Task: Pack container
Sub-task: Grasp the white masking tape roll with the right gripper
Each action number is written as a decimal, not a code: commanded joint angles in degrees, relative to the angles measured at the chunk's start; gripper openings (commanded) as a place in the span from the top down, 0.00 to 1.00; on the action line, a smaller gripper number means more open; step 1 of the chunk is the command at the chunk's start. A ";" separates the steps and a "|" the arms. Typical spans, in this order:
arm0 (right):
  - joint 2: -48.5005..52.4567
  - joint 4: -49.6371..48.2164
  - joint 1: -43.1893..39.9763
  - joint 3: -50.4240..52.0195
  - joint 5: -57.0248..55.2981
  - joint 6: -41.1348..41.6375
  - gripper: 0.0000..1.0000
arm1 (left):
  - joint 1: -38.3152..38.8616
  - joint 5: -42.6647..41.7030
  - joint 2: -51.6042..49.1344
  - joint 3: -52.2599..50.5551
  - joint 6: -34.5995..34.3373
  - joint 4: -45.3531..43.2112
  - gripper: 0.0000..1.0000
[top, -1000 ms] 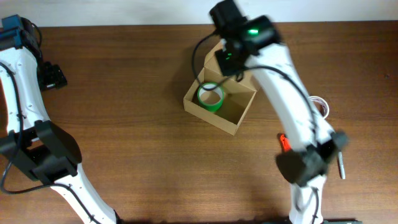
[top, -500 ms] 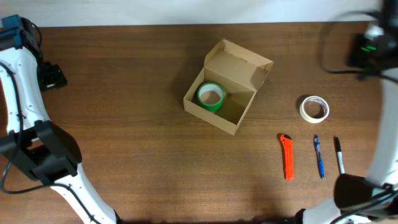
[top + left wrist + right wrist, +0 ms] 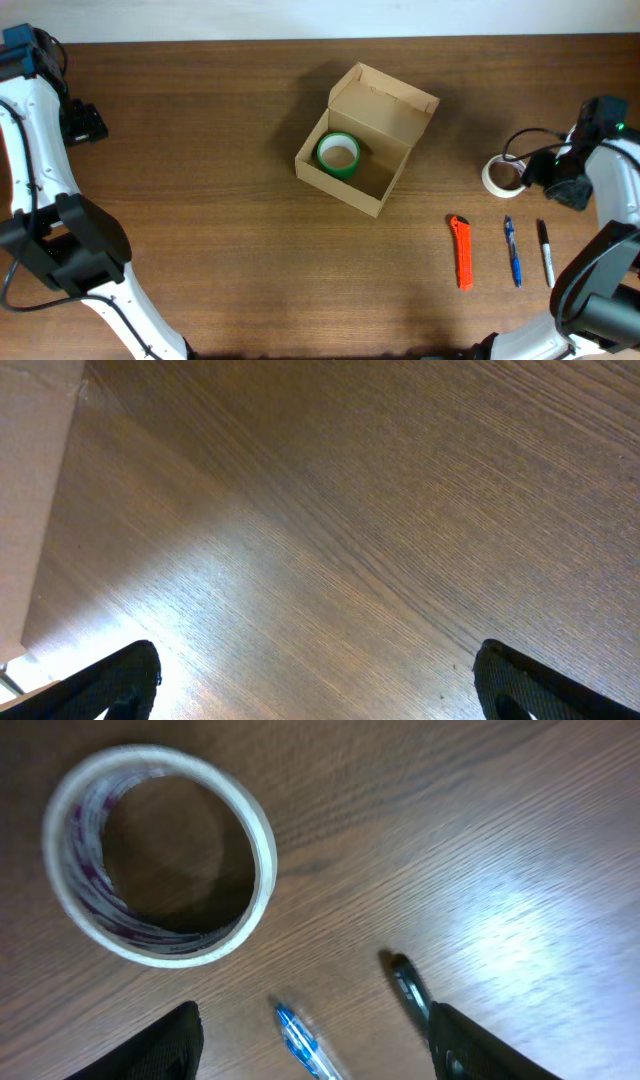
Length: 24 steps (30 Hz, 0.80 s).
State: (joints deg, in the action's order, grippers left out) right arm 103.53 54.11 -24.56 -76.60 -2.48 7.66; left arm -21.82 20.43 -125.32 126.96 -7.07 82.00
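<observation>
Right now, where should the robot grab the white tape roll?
The white tape roll lies flat with its hole facing up. It is probably best to come straight down and pinch its wall, one finger inside the hole and one outside.

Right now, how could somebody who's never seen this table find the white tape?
Find the open cardboard box, then look toward the robot's right. The white tape roll lies flat, near the orange cutter, blue pen and black marker. It's the only ring outside the box; the green roll sits inside.
</observation>
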 commanded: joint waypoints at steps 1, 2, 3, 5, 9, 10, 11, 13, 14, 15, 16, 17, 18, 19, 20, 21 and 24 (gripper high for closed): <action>-0.20 -2.47 0.26 2.47 2.10 2.29 0.27 | -0.24 0.35 -0.35 -0.28 0.52 0.00 0.00; 0.44 -3.04 0.33 2.56 2.34 2.56 0.27 | -0.24 0.35 -0.35 -0.28 0.52 0.00 0.00; 1.07 -3.63 0.44 2.56 2.36 3.06 0.27 | -0.24 0.35 -0.35 -0.28 0.52 0.00 0.00; 2.47 -4.98 0.83 2.56 2.80 3.37 0.27 | -0.24 0.35 -0.35 -0.28 0.52 0.00 0.00; 5.44 -8.17 1.40 2.54 3.39 3.85 0.27 | -0.24 0.35 -0.35 -0.28 0.52 0.00 0.00; 6.10 -8.81 1.40 2.54 3.43 4.11 0.27 | -0.24 0.35 -0.35 -0.28 0.52 0.00 0.00; 6.82 -9.25 1.40 2.54 3.43 4.61 0.27 | -0.24 0.37 -0.35 -0.28 0.52 0.00 0.00; 8.31 -10.08 1.40 2.54 3.56 4.87 0.27 | -0.24 0.37 -0.35 -0.28 0.52 0.00 0.00; 8.87 -10.36 1.40 2.51 3.54 4.87 0.27 | -0.24 0.35 -0.35 -0.28 0.52 0.00 0.00; 9.46 -10.64 1.40 2.49 3.45 4.87 0.27 | -0.24 0.37 -0.35 -0.28 0.52 0.00 0.00; 10.08 -10.84 1.40 2.49 3.50 4.87 0.27 | -0.24 0.37 -0.35 -0.28 0.52 0.00 0.00; 10.45 -10.93 1.40 2.49 3.39 4.87 0.28 | -0.24 0.35 -0.35 -0.28 0.52 0.00 0.00; 11.02 -11.10 1.42 2.49 3.37 4.87 0.29 | -0.24 0.37 -0.35 -0.28 0.52 0.00 0.00; 11.26 -11.13 1.40 2.49 3.39 5.01 0.32 | -0.24 0.35 -0.35 -0.28 0.52 0.00 0.00; 11.52 -11.30 1.40 2.49 3.34 5.11 0.39 | -0.24 0.37 -0.35 -0.28 0.52 0.00 0.00; 11.72 -11.52 1.40 2.49 3.34 5.29 0.48 | -0.24 0.37 -0.35 -0.28 0.52 0.00 0.00; 11.89 -11.54 1.40 2.49 3.32 5.88 0.74 | -0.24 0.37 -0.35 -0.28 0.52 0.00 0.00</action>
State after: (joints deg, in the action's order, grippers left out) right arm 114.30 42.92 -23.57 -74.39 -0.14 12.14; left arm -21.82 20.43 -125.32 126.96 -7.07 82.02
